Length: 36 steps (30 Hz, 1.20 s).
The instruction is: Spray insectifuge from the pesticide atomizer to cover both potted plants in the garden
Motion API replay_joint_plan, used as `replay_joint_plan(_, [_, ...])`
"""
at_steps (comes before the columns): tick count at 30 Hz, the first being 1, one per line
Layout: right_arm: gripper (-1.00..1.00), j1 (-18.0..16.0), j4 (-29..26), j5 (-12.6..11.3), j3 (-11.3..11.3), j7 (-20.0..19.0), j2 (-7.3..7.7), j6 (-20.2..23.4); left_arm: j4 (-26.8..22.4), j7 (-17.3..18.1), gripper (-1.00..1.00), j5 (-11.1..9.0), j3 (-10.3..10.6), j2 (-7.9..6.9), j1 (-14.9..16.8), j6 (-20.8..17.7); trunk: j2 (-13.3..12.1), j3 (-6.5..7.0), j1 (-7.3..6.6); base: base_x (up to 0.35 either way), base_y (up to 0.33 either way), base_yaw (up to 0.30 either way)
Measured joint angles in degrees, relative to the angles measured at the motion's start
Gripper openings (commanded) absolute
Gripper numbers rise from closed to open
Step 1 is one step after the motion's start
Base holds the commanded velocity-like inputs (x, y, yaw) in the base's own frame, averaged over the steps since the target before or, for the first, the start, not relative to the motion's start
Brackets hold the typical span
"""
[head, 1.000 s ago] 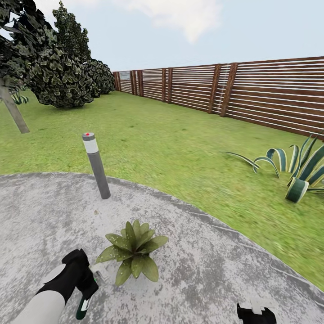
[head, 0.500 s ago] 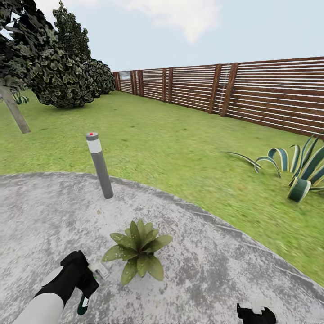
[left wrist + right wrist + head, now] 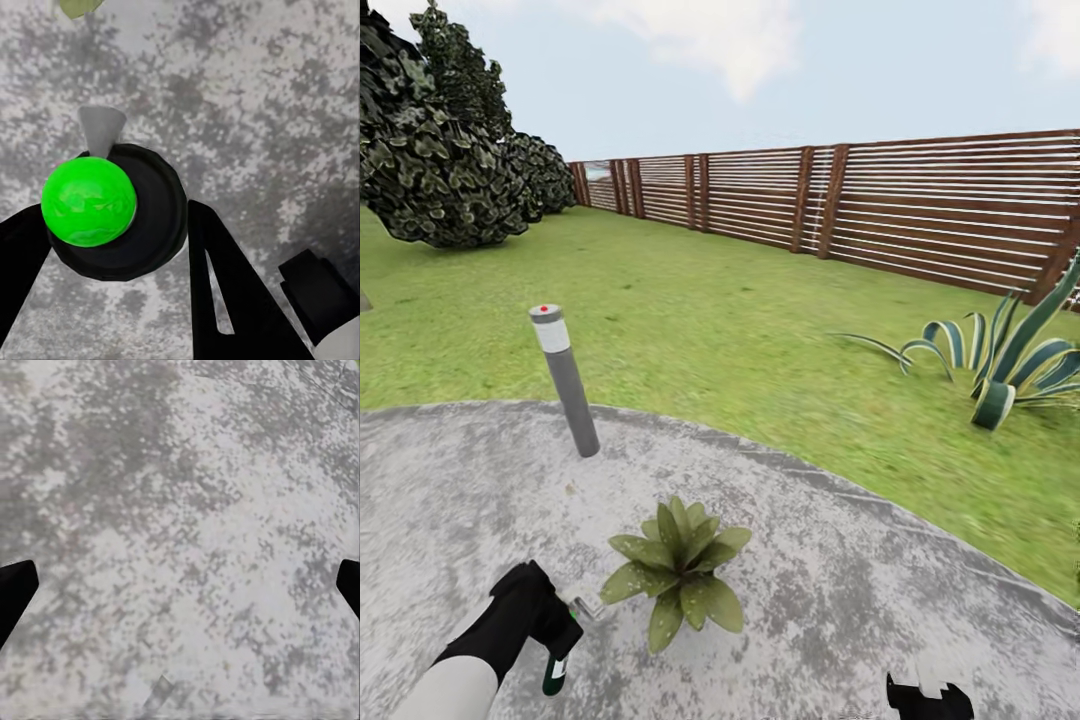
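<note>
My left gripper point(image 3: 556, 632) is shut on the pesticide atomizer point(image 3: 555, 672), a small bottle with a dark, green and white body and a grey nozzle point(image 3: 586, 606) that faces the potted plant point(image 3: 678, 575). In the left wrist view the atomizer point(image 3: 112, 214) appears end-on as a green ball on a black disc, held between both black fingers point(image 3: 217, 285). The plant, a rosette of speckled green leaves, stands on the grey stone patio point(image 3: 830, 600) just right of the nozzle. My right gripper point(image 3: 930, 696) hangs open low over bare patio stone point(image 3: 180, 540). The second potted plant is out of view.
A grey bollard lamp point(image 3: 565, 380) with a red dot stands at the patio's far edge. Lawn point(image 3: 740, 330) runs to a brown slat fence point(image 3: 920, 215). A big striped agave point(image 3: 1010, 360) grows at the right, dark bushes point(image 3: 440, 170) at the far left.
The whole head view has shifted, so the camera has turned right a little. My left gripper still holds the atomizer beside the plant. The right gripper has not moved.
</note>
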<state>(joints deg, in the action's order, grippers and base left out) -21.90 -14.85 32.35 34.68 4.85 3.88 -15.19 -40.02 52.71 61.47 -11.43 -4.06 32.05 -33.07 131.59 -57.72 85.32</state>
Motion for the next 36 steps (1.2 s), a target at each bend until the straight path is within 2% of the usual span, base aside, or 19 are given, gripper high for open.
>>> replay_joint_plan(10, [1.0,0.0,0.0,0.0,0.0,0.0,0.0,0.1,-0.3,0.0,-1.0,-0.2,-0.1,-0.21,-0.4,0.1,0.0,0.35,-0.01,-0.025,0.076,-0.248])
replay_joint_plan(12, [1.0,0.0,0.0,0.0,0.0,0.0,0.0,0.1,-0.4,0.0,-1.0,-0.2,-1.1,-0.25,-0.4,0.0,0.0,0.42,-0.01,0.0,0.001,-0.248])
replay_joint_plan(15, [1.0,0.0,0.0,0.0,0.0,0.0,0.0,0.1,-0.7,0.3,-1.0,-0.1,-3.9,-0.27,-0.1,0.1,0.0,0.52,-0.01,0.0,0.0,-0.248])
replay_joint_plan(18, [1.0,0.0,0.0,0.0,0.0,0.0,0.0,0.1,-1.6,1.7,-1.0,0.6,-4.0,-0.29,0.4,0.0,0.0,0.63,-0.01,0.0,0.0,-0.248])
replay_joint_plan(19, [1.0,0.0,0.0,0.0,0.0,0.0,0.0,0.1,-1.8,3.8,-1.0,2.4,-4.0,-0.57,0.6,-0.1,0.0,0.66,-0.01,0.0,0.0,-0.242])
replay_joint_plan(22, [1.0,0.0,0.0,0.0,0.0,0.0,0.0,0.1,-2.0,11.3,-1.0,10.4,-4.0,-2.25,3.0,0.0,0.0,0.75,-0.01,0.0,0.0,-0.127])
replay_joint_plan(24, [1.0,0.0,0.0,0.0,0.0,0.0,-0.09,0.1,-2.0,20.3,-1.0,17.4,-4.1,-3.39,6.4,0.3,0.0,0.77,-0.01,0.0,0.0,-0.027])
replay_joint_plan(25, [1.0,0.0,0.0,0.0,0.0,0.0,-0.13,0.1,-2.1,22.6,-1.0,19.0,-4.1,-3.62,7.4,0.3,0.0,0.76,-0.01,0.0,0.0,-0.013])
replay_joint_plan(27, [1.0,0.0,-0.1,0.0,0.0,0.0,-0.1,0.1,-3.3,26.2,-1.0,21.2,-4.1,-3.96,9.2,0.3,0.0,0.77,-0.01,0.0,0.0,-0.006])
replay_joint_plan(30, [1.0,0.0,-0.1,0.0,0.0,0.0,-0.04,0.1,-6.7,28.9,-1.0,22.2,-4.1,-4.05,10.2,0.3,0.0,0.77,-0.01,0.0,0.0,-0.001])
replay_joint_plan(31, [1.0,0.0,-0.1,0.0,0.0,0.0,-0.07,0.1,-9.7,33.8,-1.0,22.7,-4.1,-4.11,10.6,0.3,0.0,0.77,-0.01,0.0,0.0,0.0])
replay_joint_plan(32, [1.0,0.0,-0.1,0.0,0.0,0.0,-0.08,0.1,-11.0,35.9,-1.0,23.5,-4.1,-4.09,11.0,0.4,0.0,0.77,-0.01,0.0,0.0,0.0])
replay_joint_plan(35, [1.0,0.0,-0.1,0.0,0.0,0.0,0.02,0.1,-12.3,36.9,-1.0,28.5,-3.4,-3.88,12.4,0.4,0.0,0.77,-0.01,0.0,0.0,0.0])
replay_joint_plan(36, [1.0,0.0,-0.1,0.0,0.0,0.0,0.05,0.1,-12.4,36.9,-1.0,29.3,-3.2,-3.79,12.8,0.4,0.0,0.76,-0.01,0.0,0.0,0.0])
